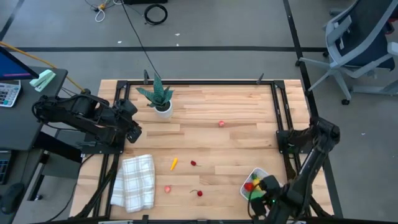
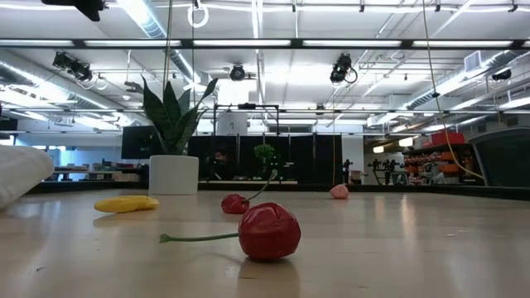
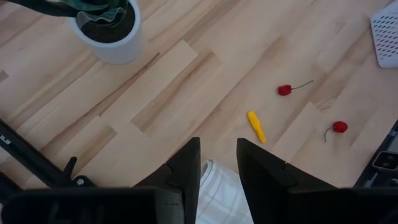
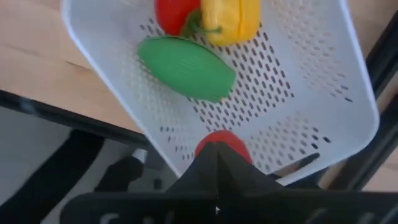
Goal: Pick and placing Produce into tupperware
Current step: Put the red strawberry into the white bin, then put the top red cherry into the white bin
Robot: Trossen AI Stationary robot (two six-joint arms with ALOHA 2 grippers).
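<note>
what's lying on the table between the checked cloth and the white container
In the high view, between the cloth and the container: a thin orange piece, a red cherry, a pink piece and a stemmed cherry; otherwise bare wood.

On the table (image 1: 236, 149): two stemmed cherries (image 1: 199, 193), one orange piece (image 1: 174, 163), two pink pieces (image 1: 221, 124), one potted plant (image 1: 158, 98), one checked cloth (image 1: 134, 182). One tupperware (image 4: 323, 99) holds one green piece (image 4: 186, 68), one yellow pepper (image 4: 231, 18), two red pieces (image 4: 173, 14).
</note>
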